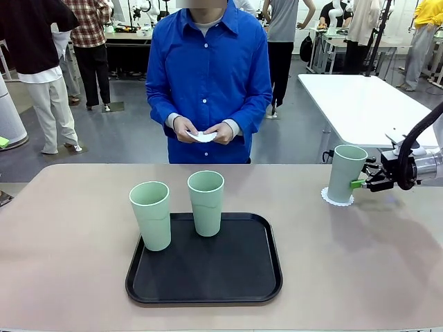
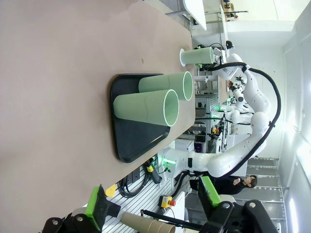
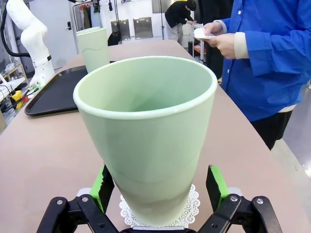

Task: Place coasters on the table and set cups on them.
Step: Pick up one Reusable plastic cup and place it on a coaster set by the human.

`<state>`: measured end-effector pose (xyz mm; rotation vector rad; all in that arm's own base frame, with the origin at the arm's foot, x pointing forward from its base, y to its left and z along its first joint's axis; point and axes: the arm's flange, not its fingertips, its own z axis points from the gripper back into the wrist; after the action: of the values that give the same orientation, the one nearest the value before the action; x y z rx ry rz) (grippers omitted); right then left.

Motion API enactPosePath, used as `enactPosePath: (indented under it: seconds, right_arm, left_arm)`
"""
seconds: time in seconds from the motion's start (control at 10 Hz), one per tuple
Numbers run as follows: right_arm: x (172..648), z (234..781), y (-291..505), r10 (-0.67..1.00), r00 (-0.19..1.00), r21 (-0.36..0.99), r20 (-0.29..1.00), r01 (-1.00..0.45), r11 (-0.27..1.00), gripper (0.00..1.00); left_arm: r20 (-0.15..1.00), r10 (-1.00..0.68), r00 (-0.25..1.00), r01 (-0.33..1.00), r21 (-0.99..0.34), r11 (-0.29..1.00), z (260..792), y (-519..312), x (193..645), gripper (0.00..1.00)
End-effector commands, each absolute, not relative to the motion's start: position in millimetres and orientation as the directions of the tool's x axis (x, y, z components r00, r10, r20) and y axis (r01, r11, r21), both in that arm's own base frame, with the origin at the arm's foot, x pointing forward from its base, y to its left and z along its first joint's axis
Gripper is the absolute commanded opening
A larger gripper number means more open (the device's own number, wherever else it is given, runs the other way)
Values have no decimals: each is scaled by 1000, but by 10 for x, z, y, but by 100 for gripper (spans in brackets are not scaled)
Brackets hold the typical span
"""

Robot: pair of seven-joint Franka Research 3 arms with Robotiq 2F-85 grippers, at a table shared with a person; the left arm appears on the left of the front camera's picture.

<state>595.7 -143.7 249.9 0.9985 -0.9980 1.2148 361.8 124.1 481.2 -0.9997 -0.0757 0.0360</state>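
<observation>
1. While gaping wide around the upright cup [image 1: 345, 171] on its coaster [image 1: 337, 199], the right pincer [image 3: 160, 189] is gripping nothing.
2. 2 cups [image 1: 150, 214] [image 1: 206, 203] are standing on the tray [image 1: 208, 287], nearer the open, empty left pincer [image 2: 153, 201].

mint-green cups [image 1: 151, 214], black tray [image 1: 208, 273], white lacy coaster [image 1: 325, 198]

Black tray [image 1: 208, 277] centre foreground; white table [image 1: 360, 104] far right; blue-shirted person [image 1: 208, 69] behind; cardboard tube [image 2: 146, 224], perhaps.
</observation>
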Motion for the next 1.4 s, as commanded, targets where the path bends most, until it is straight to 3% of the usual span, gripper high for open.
enactPosePath:
  seconds: [0.0,0.5,0.8,1.3]
  right_arm:
    - [6027,2492,-1492,267,102,94,958,-995,42,100]
    - [6021,2476,-1557,291,110,108,951,-994,20,100]
    - [5984,2499,-1748,311,118,102,943,-992,69,100]
    - [5329,3007,-2025,421,315,136,851,-905,403,100]
  left_arm:
    - [55,68,996,11,-844,536,4829,1246,3601,100]
    - [55,68,996,11,-844,536,4829,1246,3601,100]
    - [55,68,996,11,-844,536,4829,1246,3601,100]
    - [55,68,996,11,-844,536,4829,1246,3601,100]
